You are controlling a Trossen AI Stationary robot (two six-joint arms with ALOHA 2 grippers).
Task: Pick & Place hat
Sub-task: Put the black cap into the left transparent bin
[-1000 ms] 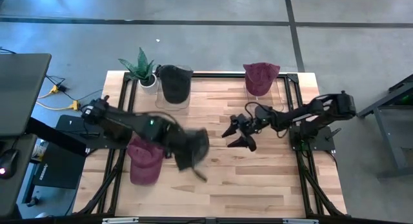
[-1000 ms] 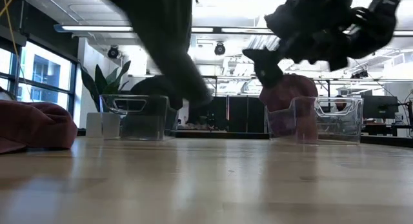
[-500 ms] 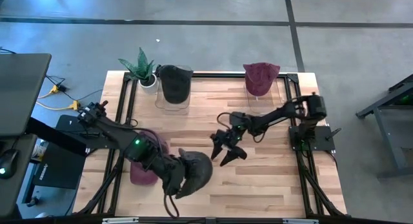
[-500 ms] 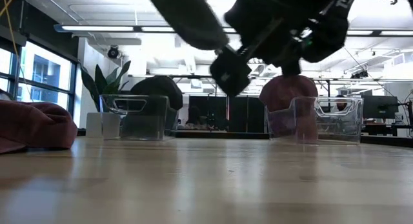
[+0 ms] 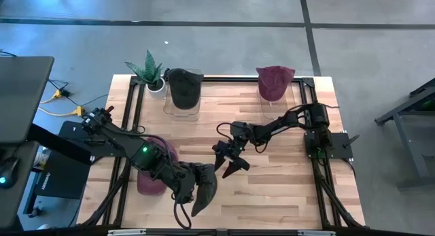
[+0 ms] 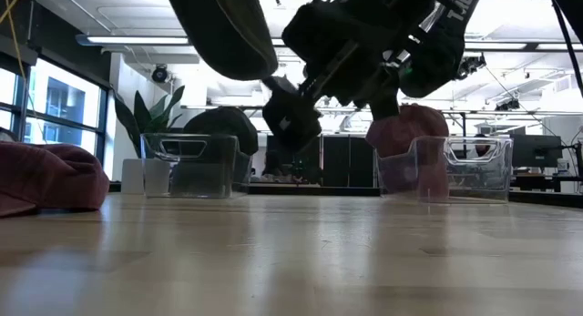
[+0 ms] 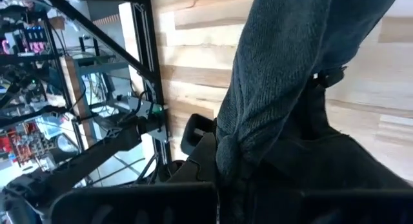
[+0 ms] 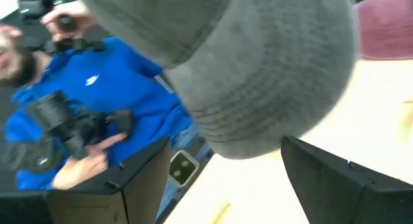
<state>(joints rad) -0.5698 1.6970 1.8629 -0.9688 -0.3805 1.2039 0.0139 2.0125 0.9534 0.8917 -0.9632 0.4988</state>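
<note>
I've got the grey hat pinched in the left gripper — jaws clamped tight on the fabric, hat hanging clear of the desk, on the near side of the plant and well apart from it. In the low view it dangles high above the wood. The right gripper sits just beside the hat, on the side away from the plant, fingers spread wide w/ nothing between them; its wrist view shows the grey hat across the upper middle.

Looks to me like a handover mid-air: the lift is done, the transfer isn't yet. Next I'd ease the right gripper onto the hat's free edge, close on a good fold, and only then let go w/ the left — otherwise it drops.

Two clear bins stand at the plant's end of the desk: the one right next to the plant holds a dark hat, the farther one a maroon hat. Another maroon hat lies on the desk under the left arm. Which bin this grey one goes to, I can't tell.
</note>
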